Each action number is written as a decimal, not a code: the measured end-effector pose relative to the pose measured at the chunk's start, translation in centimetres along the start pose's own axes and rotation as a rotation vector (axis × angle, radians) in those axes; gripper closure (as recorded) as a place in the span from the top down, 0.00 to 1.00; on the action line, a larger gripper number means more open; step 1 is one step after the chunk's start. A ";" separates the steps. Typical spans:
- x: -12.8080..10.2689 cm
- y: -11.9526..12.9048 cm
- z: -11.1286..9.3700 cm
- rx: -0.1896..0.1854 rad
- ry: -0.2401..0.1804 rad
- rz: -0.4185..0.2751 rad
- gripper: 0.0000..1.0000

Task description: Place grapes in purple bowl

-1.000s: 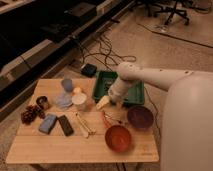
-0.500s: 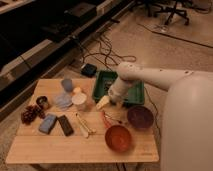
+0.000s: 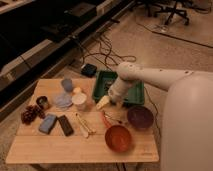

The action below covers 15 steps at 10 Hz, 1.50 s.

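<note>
Overall: a pale wooden surface carried the whole spread, and almost nothing on it had shifted since the earlier frames.
Arm: the white robot arm reached in from the right across a rectangular dark green tray at the back of the surface, in the same pose as half a second before.
Gripper: the pale two-finger gripper hung low near the middle of the surface, just off the tray's front-left corner and near a small white cup. It was fully open and held nothing. It sat at the same height as a second earlier.
Grapes: the small bumpy cluster of dark reddish-purple grapes lay at the far left edge of the surface, beside a little dark tin, untouched and where it had been, well apart from the gripper.
Purple bowl: the round, shallow, dark purple bowl stood on the right side, in front of the tray, with nothing visible inside.
Orange bowl: a round orange-red bowl sat just front-left of the purple bowl, close to it.
Other items: a flat blue block and a black rectangular block lay side by side front-left, unmoved.
</note>
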 end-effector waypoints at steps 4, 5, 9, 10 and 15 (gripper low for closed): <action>0.0 0.0 0.0 0.000 0.000 0.000 0.80; -0.1 0.1 0.0 0.000 0.001 -0.002 0.80; -3.5 3.5 -0.5 0.071 0.019 -0.054 0.80; -5.1 5.2 -0.3 0.095 0.029 -0.073 0.80; -12.9 15.0 2.4 0.275 0.074 -0.172 0.80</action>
